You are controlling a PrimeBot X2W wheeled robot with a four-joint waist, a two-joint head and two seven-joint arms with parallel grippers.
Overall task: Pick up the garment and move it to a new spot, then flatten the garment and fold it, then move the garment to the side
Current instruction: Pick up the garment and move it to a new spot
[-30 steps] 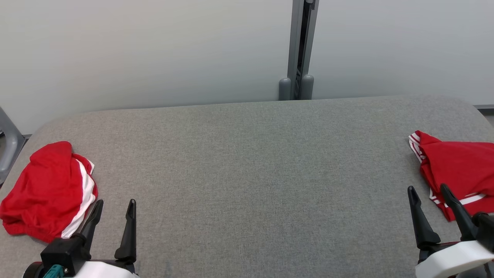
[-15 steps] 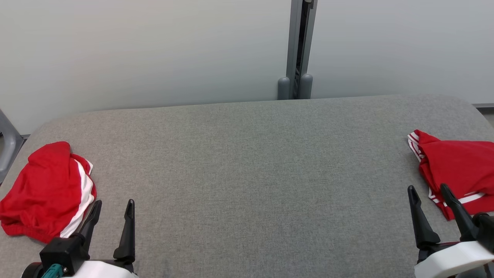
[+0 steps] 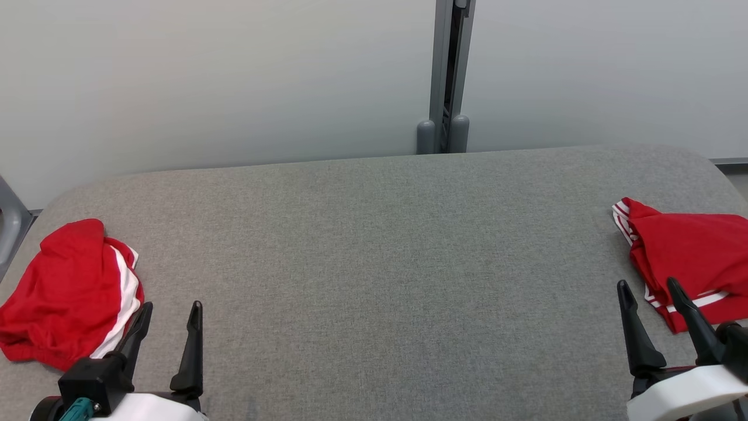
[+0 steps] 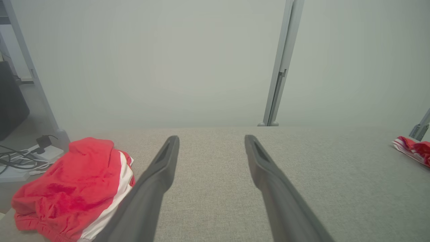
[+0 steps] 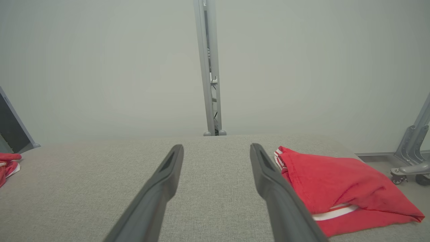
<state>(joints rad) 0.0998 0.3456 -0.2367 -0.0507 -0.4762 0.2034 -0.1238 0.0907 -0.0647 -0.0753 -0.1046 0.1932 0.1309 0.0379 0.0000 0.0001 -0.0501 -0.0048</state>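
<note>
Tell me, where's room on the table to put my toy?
The whole middle of the table is bare, from the left garment across to the right garment. It's crowded at both ends, where the left gripper and right gripper sit open beside the garments.

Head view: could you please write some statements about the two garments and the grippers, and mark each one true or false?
1. The left gripper and the right gripper are both open. True.
2. A crumpled red garment lies at the left end of the grey table. True.
3. The right gripper holds the folded garment. False: it holds nothing, and the garment lies on the table.
4. The folded garment is blue. False: it is red with white stripes.
</note>
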